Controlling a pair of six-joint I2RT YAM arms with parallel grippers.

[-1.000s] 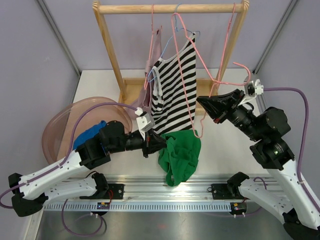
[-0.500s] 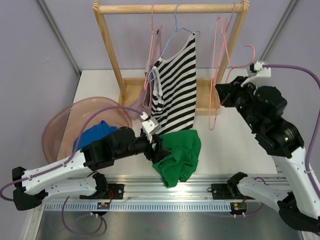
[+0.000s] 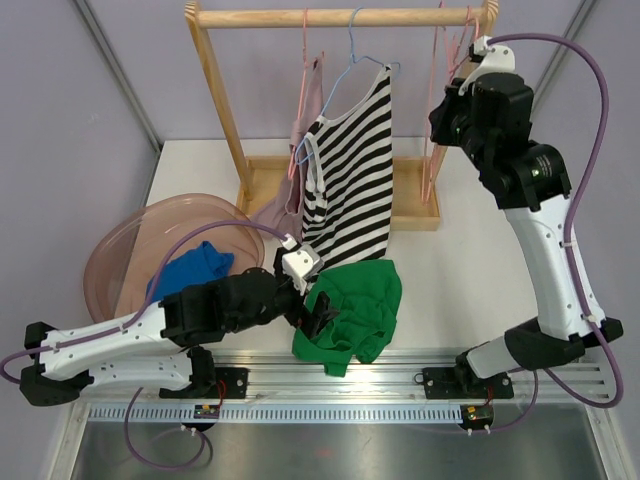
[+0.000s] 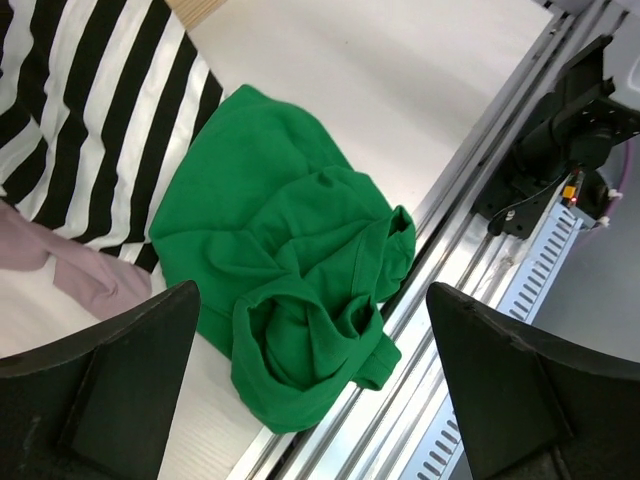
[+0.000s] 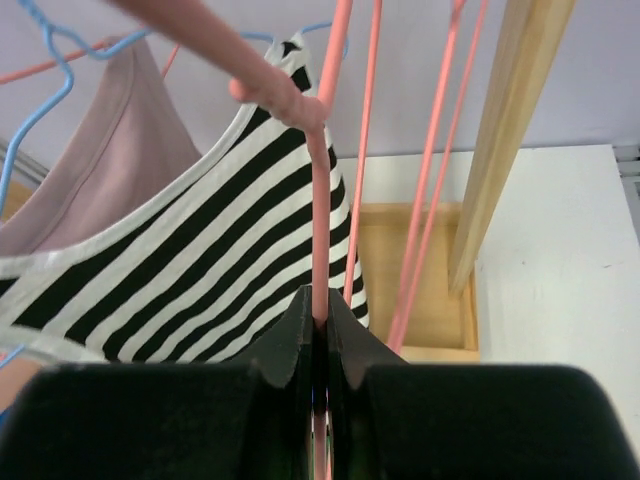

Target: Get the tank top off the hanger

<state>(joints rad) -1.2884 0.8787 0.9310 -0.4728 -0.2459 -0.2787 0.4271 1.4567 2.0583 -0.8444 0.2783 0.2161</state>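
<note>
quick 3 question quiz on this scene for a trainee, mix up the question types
1. True or false: the green tank top lies on the table, off any hanger.
2. Fill in: the blue cloth lies in the pink ____.
3. What is the right gripper shut on? A) the green tank top B) a pink hanger C) the blue cloth

Key: 1 true; 2 basin; 3 B
</note>
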